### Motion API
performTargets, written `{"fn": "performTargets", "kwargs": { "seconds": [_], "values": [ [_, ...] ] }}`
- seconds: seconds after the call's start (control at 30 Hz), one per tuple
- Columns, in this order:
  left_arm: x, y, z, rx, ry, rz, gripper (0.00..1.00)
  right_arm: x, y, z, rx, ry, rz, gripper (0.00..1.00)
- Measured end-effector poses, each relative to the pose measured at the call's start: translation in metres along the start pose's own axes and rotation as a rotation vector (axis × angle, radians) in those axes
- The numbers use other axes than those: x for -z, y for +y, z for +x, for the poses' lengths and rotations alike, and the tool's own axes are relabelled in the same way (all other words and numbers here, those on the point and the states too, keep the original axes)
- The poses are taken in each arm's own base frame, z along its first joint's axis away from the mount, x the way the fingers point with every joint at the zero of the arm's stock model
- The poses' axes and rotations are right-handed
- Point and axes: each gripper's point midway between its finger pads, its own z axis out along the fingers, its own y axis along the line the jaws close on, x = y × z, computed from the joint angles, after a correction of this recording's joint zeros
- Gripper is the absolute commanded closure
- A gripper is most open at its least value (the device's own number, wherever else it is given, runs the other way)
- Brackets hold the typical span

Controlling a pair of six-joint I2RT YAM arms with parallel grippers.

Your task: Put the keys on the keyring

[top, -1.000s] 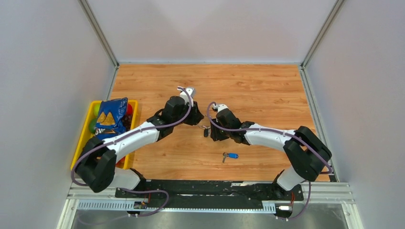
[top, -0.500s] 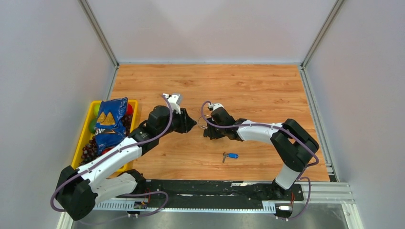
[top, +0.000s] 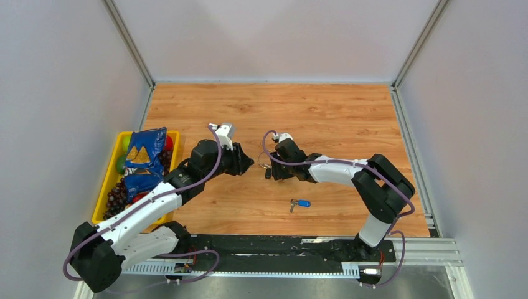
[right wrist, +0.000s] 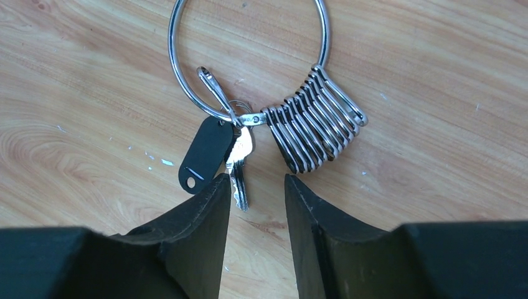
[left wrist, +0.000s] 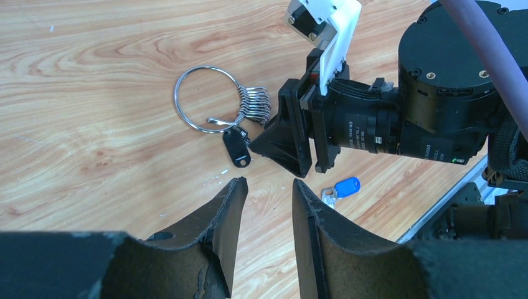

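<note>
Blue key (top: 302, 203): loose on tabletop (top: 336, 112), near front edge; better grasped by its head.
Left gripper (left wrist: 268, 187): open, empty, opposite the right one.
Right gripper (right wrist: 255, 180): open, empty, just beside black key (right wrist: 205, 152).
Keyring (right wrist: 311, 124): flat between both grippers; should be pinned first.

A yellow bin (top: 101, 194) sits at the left edge of the wooden surface (top: 336, 112), holding a blue snack bag (top: 144, 156) that lies over a green round fruit (top: 126, 144), a red item (top: 169, 142) and a bunch of dark grapes (top: 115, 199) near the bin's front end.
</note>
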Motion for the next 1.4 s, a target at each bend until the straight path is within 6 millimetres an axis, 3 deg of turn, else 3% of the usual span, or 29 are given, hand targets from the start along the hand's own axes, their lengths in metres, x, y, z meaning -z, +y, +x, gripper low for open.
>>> {"fn": "performTargets", "kwargs": {
  "seconds": [0.47, 1.0, 1.4],
  "values": [
    [0.0, 0.003, 0.005, 0.001, 0.01, -0.005, 0.55, 0.003, -0.009, 0.001, 0.001, 0.015, 0.033, 0.54],
    [0.001, 0.003, 0.005, 0.001, 0.004, -0.006, 0.54, -0.014, 0.003, -0.016, 0.007, 0.001, 0.003, 0.55],
    [0.003, 0.003, 0.005, 0.0, -0.001, -0.004, 0.53, -0.022, 0.014, -0.018, 0.014, -0.01, -0.019, 0.84]
  ]
}}
